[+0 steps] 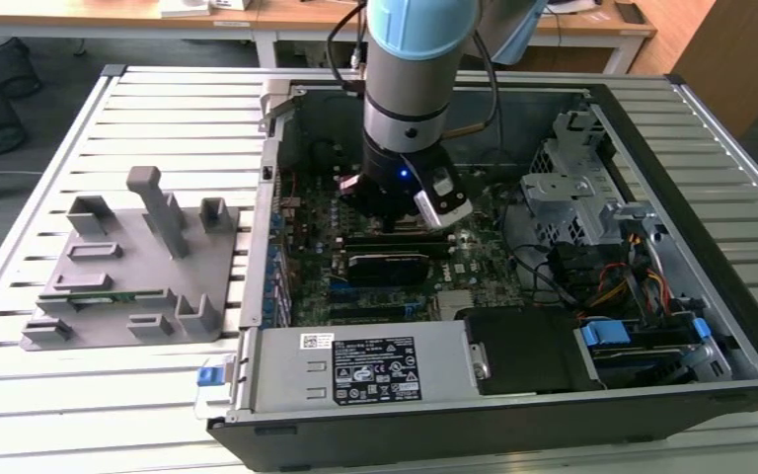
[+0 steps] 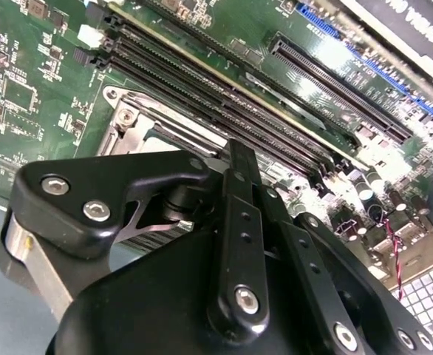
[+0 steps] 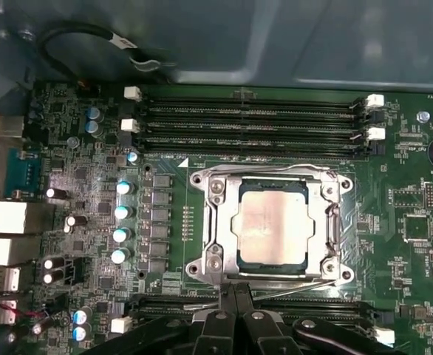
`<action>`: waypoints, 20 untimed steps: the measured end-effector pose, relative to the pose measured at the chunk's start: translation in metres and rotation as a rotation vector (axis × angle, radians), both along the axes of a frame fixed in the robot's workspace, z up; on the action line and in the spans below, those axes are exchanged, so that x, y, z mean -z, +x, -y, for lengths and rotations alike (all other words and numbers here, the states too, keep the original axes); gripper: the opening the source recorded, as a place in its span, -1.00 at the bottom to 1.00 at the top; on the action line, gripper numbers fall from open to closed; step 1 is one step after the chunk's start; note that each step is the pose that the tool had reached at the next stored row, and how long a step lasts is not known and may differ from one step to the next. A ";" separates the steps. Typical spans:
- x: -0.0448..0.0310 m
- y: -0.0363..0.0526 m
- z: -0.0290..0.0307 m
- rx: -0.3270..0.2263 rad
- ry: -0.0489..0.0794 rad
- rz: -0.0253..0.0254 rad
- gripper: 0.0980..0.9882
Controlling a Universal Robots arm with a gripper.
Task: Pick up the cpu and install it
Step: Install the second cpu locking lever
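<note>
The open computer case lies on the slatted tabletop. Inside it, the cpu already sits within the motherboard socket, just beside the memory slots. The gripper hovers at the socket's edge, fingers pinched together holding nothing; any seating check should press flat and gently.

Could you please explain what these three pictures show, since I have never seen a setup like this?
The exterior view shows a robot arm reaching down into an open computer case on a slatted table. A grey parts holder sits beside the case, toward that view's left. Both wrist views come from cameras riding on the arm. The first wrist view looks down on the green motherboard, where the cpu already lies in its metal-framed socket. The black pincer hovers just beside it.
</note>
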State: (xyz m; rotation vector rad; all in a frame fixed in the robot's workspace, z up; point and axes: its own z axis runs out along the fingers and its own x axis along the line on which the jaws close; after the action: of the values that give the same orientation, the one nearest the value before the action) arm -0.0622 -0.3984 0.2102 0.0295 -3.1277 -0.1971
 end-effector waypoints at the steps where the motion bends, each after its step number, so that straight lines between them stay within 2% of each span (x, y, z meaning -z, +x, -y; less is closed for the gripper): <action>1: 0.0000 -0.0003 0.0010 0.000 0.002 0.0000 -0.98; 8: 0.0000 -0.0038 0.0072 0.000 0.017 0.0000 -0.98; 16: 0.0003 -0.0084 0.0126 0.000 0.048 0.0000 -0.98; 20: 0.0035 -0.0092 0.0137 0.000 0.055 0.0000 -0.98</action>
State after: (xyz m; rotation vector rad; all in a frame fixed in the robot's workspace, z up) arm -0.0714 -0.4121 0.2067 0.0297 -3.1217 -0.2828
